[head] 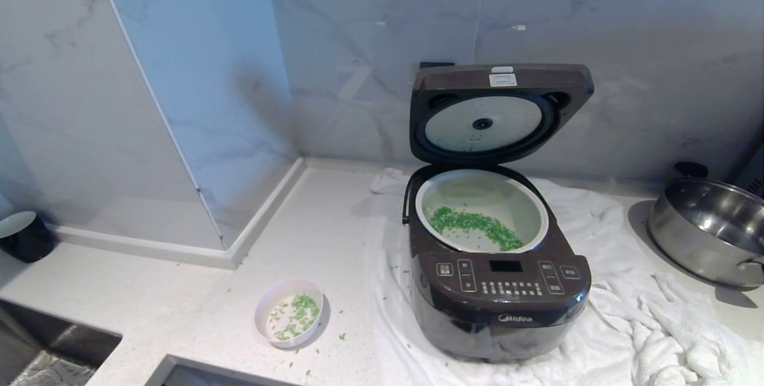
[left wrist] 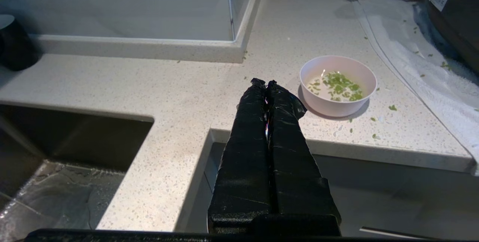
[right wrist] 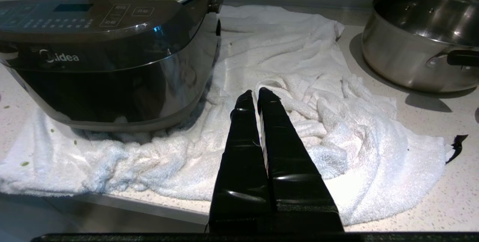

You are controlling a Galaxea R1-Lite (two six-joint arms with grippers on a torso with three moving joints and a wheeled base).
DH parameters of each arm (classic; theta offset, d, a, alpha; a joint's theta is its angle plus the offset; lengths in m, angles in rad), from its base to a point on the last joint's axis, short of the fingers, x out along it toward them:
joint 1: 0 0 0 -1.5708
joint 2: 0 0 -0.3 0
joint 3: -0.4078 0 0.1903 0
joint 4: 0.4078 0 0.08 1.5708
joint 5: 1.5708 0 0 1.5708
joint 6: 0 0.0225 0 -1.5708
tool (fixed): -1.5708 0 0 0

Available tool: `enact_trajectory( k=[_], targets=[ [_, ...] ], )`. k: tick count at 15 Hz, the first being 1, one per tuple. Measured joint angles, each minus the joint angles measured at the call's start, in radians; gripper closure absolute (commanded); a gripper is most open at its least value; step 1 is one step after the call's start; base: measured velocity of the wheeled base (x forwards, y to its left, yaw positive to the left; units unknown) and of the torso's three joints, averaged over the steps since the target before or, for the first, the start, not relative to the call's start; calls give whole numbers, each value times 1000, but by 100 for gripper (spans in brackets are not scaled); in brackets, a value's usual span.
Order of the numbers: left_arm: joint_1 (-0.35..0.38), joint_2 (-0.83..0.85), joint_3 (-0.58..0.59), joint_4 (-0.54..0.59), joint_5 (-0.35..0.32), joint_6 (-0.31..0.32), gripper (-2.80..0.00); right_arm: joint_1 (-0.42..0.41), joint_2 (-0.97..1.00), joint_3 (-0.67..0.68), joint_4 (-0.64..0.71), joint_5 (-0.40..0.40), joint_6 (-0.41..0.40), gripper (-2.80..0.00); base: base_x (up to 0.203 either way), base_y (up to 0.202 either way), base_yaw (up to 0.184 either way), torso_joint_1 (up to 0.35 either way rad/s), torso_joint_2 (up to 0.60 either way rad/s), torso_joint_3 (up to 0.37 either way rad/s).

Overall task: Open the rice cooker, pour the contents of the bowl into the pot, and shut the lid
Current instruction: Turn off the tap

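Note:
The dark rice cooker (head: 501,302) (right wrist: 104,66) stands on a white towel with its lid (head: 498,108) raised upright against the wall, white disc showing. Its white inner pot (head: 525,201) holds a band of green chopped contents (head: 474,225). The pale pink bowl (head: 289,312) (left wrist: 338,85) sits upright on the counter to the cooker's left, with some green bits still inside. My left gripper (left wrist: 265,83) hangs shut and empty just short of the bowl, over the counter's front edge. My right gripper (right wrist: 257,94) is shut and empty above the towel, in front of the cooker's right side.
A steel pot with black handles (head: 710,228) (right wrist: 423,36) stands at the far right. The crumpled white towel (head: 627,314) spreads under and right of the cooker. Green bits lie scattered around the bowl. A sink (left wrist: 56,167) opens at the front left; a dark cup (head: 24,234) stands far left.

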Motion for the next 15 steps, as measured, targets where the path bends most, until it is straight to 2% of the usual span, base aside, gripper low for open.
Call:
enact_trajectory(
  k=[3,12,15],
  targets=[
    [1,0,1,0,0,2,0,0,0,0,0,0,0,0,-89,0,-1,2,2,3],
    [1,0,0,0,1,3,0,0,0,0,0,0,0,0,0,0,0,0,0,0],
    [1,0,0,0,1,3,0,-1,0,0,0,0,0,0,0,-3,112,4,2,2]
  ],
)
